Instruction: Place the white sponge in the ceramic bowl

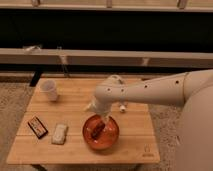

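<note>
Wooden worktop (130, 145), one arm (150, 90) reaching in from 3 o'clock. The tool (102, 120) hangs above the orange-red bowl (112, 137), near its back rim. It is open. A dark oblong shape sits in the bowl right under it (part of the tool, or something lying in the dish; I cannot say which). Whitish fingers show at the tool.

The sponge (59, 134) lies flat on the worktop outside the bowl, with nothing touching it. From the tool it lies at 9 o'clock, a shade toward 8, with a strip of bare wood between it and the bowl's rim. Its long axis runs roughly 1-to-7 o'clock, so one long flank faces the bowl.

Neighbours: a dark flat rectangle (37, 126) just beside the sponge, on at 9 o'clock. A white cup (49, 90) stands at 11 o'clock from the sponge, well apart.

Judgement: the pick is not yet made. The coming move turns on that 9 o'clock offset. The tool would need to cross toward the sponge and come down with its grip set across the narrow width, along the 10-to-4 line. The risk is nudging the dark rectangle by overshooting.
</note>
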`<action>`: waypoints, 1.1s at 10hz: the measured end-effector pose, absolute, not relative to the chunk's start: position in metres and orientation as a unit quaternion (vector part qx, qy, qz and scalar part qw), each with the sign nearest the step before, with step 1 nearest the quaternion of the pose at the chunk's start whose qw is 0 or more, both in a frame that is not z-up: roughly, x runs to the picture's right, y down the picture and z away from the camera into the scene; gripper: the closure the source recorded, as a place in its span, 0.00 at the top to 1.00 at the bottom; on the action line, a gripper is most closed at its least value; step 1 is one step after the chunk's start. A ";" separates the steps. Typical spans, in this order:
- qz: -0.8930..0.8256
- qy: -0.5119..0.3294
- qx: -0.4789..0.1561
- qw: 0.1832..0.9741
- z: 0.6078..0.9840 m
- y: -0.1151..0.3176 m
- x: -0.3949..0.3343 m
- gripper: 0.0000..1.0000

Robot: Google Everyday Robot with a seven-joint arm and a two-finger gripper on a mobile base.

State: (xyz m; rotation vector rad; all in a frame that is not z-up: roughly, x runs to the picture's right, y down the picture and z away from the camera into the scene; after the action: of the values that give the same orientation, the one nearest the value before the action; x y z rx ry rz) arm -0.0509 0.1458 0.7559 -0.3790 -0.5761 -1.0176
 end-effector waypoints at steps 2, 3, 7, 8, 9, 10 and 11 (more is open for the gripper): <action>-0.477 -0.270 -0.178 0.817 0.756 0.146 -0.051 0.80; -0.478 -0.269 -0.177 0.817 0.756 0.145 -0.051 0.80; -0.531 -0.263 -0.177 0.786 0.758 0.141 -0.083 0.80; -0.550 -0.263 -0.176 0.773 0.761 0.139 -0.102 0.80; -0.570 -0.265 -0.176 0.758 0.765 0.137 -0.127 0.80; -0.593 -0.267 -0.177 0.739 0.769 0.138 -0.158 0.80; -0.606 -0.270 -0.178 0.727 0.771 0.139 -0.174 0.80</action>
State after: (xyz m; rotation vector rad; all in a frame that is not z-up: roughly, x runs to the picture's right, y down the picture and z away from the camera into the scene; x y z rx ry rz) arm -0.1743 0.1388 0.7713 -0.3922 -0.5943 -1.3352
